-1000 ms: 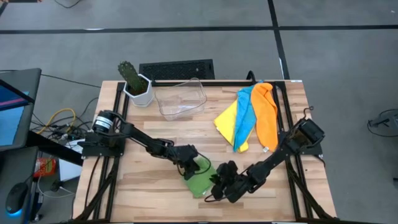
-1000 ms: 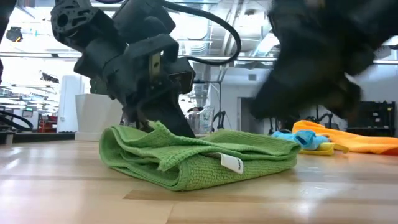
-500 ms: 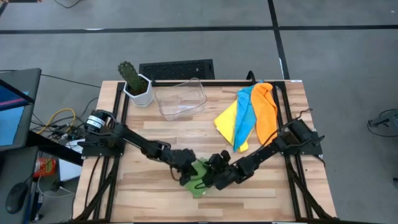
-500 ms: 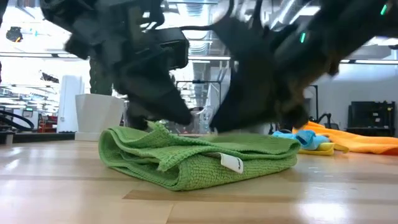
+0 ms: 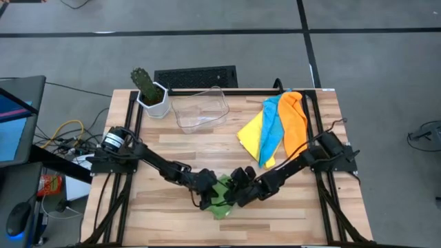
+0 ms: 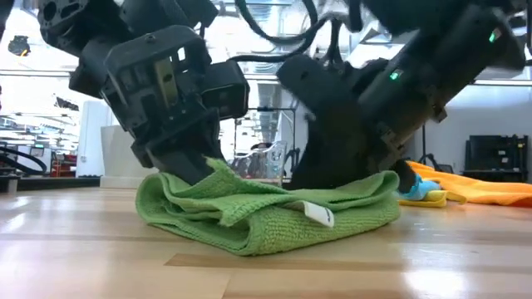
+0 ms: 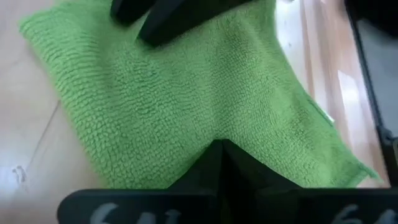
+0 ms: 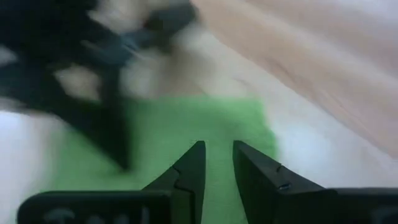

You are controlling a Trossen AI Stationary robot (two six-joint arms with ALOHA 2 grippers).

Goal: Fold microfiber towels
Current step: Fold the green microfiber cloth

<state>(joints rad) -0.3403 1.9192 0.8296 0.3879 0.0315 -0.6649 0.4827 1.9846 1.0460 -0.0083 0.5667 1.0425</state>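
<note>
At lower centre, the left gripper (image 5: pixel 209 198), fingers pressed together, and right gripper (image 5: pixel 234 196), fingers slightly parted, should press the folded green towel (image 6: pixel 258 212) evenly, keeping layers aligned.

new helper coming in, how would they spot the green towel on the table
Start at the wooden table and go to its front half, where both arms meet. The green towel lies there, folded, under the left gripper and right gripper. The other towels lie piled at the back right.
</note>
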